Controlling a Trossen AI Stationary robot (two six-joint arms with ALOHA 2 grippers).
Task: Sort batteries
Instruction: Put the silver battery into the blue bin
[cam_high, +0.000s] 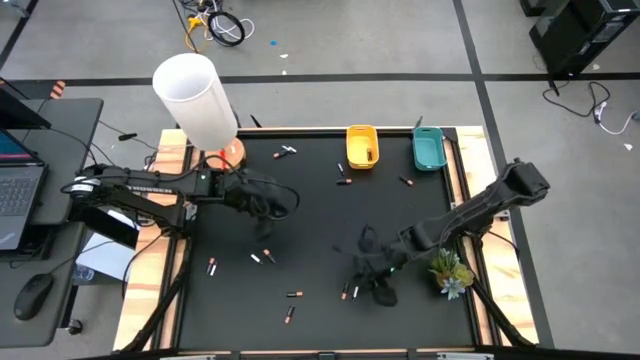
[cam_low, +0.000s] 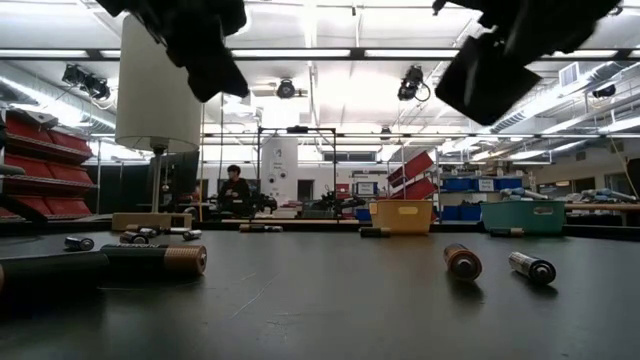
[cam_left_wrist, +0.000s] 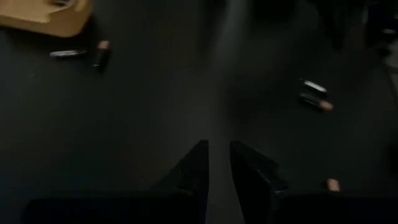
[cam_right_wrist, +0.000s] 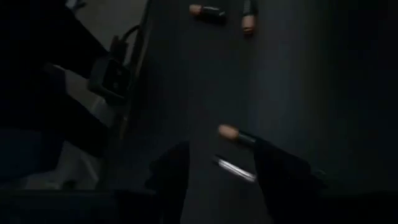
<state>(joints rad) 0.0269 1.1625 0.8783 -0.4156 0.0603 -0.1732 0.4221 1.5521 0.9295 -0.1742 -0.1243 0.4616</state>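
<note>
We're over the near middle of the mat (cam_high: 310, 220) with our right gripper (cam_right_wrist: 217, 171), fingers spread apart and holding nothing, a pair of batteries (cam_right_wrist: 236, 152) lying right between them: one copper-tipped, one silvery. This looks like the approach for a pick. The rest of the batteries lie scattered over the mat, some by the yellow tray (cam_high: 362, 146) and teal tray (cam_high: 428, 150) at the far edge, well apart from us. Our left gripper (cam_left_wrist: 217, 165) hangs above bare mat on the left, fingers nearly together, gripping nothing. Next, we'd judge, the right needs to drop and pinch just one battery, not both, so we'd line up carefully. Then it's a long carry to a tray.
</note>
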